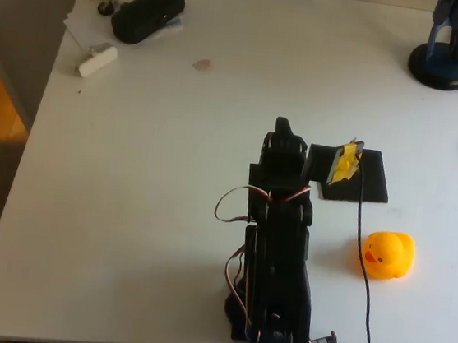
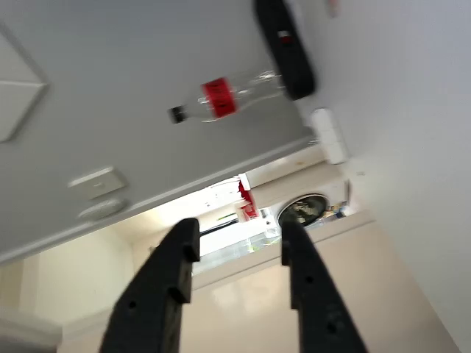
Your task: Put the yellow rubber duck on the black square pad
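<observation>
The yellow rubber duck (image 1: 388, 254) sits upright on the white table, to the right of my black arm and just below the black square pad (image 1: 372, 184). The duck and the pad do not touch. My gripper (image 1: 347, 160) is just left of the pad, well above the duck in the picture. In the wrist view my gripper (image 2: 239, 235) is open, its two black fingers (image 2: 180, 254) spread with nothing between them, pointing across the table at the room beyond.
A black oblong case (image 1: 148, 12) and a white cylinder (image 1: 98, 60) lie on papers at the far left corner. The case (image 2: 285, 48) appears beside a clear bottle (image 2: 221, 97). A dark-blue stand base (image 1: 442, 65) is far right. A black cable (image 1: 365, 261) passes left of the duck.
</observation>
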Motion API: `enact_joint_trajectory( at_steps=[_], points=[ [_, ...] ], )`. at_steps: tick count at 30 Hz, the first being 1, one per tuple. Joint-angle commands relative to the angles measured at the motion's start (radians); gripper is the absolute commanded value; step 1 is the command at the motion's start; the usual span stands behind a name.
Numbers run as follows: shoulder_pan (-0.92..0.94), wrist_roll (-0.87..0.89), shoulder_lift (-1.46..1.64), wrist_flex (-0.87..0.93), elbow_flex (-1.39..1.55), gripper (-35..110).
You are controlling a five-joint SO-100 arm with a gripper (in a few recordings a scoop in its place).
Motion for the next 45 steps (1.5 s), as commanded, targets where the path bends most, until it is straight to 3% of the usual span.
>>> enact_joint_trajectory(
  at_steps=[1,7,26,34,45],
  points=[
    [0.002,-0.026,0.006,-0.012,-0.075,12],
    [0.002,-0.026,-0.069,-0.011,-0.19,12],
    [0.021,-0.025,-0.827,-0.011,-0.649,13],
    [0.261,-0.025,-1.005,0.0,-0.716,13],
    [0.635,-0.026,-1.017,0.002,-0.704,13]
  ],
)
